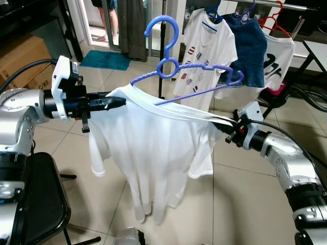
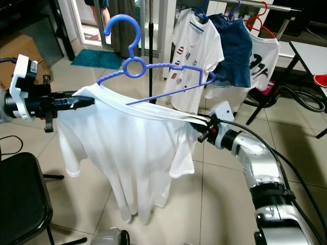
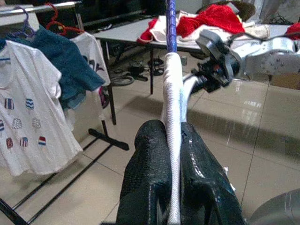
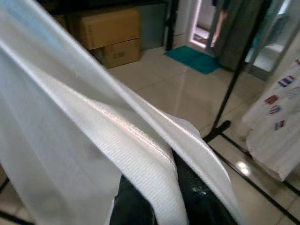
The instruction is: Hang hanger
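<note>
We are gripping the collar of a white T-shirt point(image 1: 153, 148) with both pincers, stretching it wide between them. Our left gripper point(image 1: 118, 101) is reaching in from the left with its black fingers point(image 3: 150, 173) closed tight on the ribbed neckband, which is running between the two pads. Our right gripper point(image 1: 228, 133) is pinching the opposite side of the neckband lower down, on the right, its fingers clamped on the fabric so that the collar is running taut from one pincer to the other.

The blue plastic hanger point(image 1: 179, 71) is sitting in the neck opening, tilted, its far arm poking out above the cloth toward the right and its hook rising between the two grippers. The shirt's body is drooping below, hanging free above the tiled floor point(image 1: 240, 194).

Behind, a clothes rack point(image 1: 286, 6) is carrying a printed white shirt point(image 1: 202, 56), a dark blue garment point(image 1: 250, 48) and another white shirt on a red hanger point(image 1: 273, 23). A black chair point(image 1: 36, 199) is standing beside our left arm.
</note>
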Available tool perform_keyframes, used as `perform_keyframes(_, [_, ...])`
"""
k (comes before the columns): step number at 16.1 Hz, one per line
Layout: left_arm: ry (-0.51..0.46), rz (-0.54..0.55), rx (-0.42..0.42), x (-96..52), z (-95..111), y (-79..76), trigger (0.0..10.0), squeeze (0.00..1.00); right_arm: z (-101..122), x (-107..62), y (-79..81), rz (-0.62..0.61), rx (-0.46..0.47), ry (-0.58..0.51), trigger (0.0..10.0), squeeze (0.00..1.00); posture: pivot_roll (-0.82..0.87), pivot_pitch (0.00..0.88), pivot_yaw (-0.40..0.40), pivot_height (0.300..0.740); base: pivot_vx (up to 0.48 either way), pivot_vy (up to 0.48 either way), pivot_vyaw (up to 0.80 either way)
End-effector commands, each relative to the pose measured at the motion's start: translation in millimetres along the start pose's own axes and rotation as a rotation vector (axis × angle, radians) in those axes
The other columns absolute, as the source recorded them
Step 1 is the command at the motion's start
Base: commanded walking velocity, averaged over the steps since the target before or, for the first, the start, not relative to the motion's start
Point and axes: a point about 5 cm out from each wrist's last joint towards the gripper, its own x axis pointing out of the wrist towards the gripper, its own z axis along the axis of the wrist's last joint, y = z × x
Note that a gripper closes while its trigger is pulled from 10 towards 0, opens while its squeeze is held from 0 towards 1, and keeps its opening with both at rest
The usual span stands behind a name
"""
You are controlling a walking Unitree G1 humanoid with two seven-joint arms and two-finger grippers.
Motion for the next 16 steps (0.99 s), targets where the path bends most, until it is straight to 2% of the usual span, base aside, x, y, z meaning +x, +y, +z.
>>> perform_keyframes(1, [0.035, 0.025, 0.046, -3.3, 3.8, -0.3, 0.0, 0.0, 6.1, -5.7, -13.5, -0.095, -0.013, -0.024, 0.0, 0.0, 0.04, 0.0, -0.012, 0.74, 0.0, 0.0, 0.0])
perform_keyframes(5, [0.11, 0.042, 0.059, -4.2, -10.9, -7.9, 0.0, 0.0, 11.9, -7.6, -27.4, -0.201, -0.034, -0.039, 0.0, 0.0, 0.03, 0.0, -0.021, 0.74, 0.0, 0.0, 0.0])
perform_keyframes(6, [0.11, 0.046, 0.039, -6.1, -16.3, -13.5, 0.0, 0.0, 19.3, -7.4, -32.8, -0.234, -0.041, -0.064, 0.0, 0.0, 0.02, 0.0, -0.015, 0.74, 0.0, 0.0, 0.0])
perform_keyframes(10, [0.134, 0.049, 0.024, -3.7, -26.5, -19.7, 0.0, 0.0, 26.1, -10.0, -39.9, -0.279, -0.053, -0.096, 0.0, 0.0, 0.02, 0.0, -0.02, 0.74, 0.0, 0.0, 0.0])
perform_keyframes(16, [0.128, 0.034, 0.033, -5.9, -26.3, -27.6, 0.0, 0.0, 16.0, -14.6, -48.1, -0.284, -0.085, 0.032, 0.0, 0.0, 0.02, 0.0, -0.017, 0.74, 0.0, 0.0, 0.0])
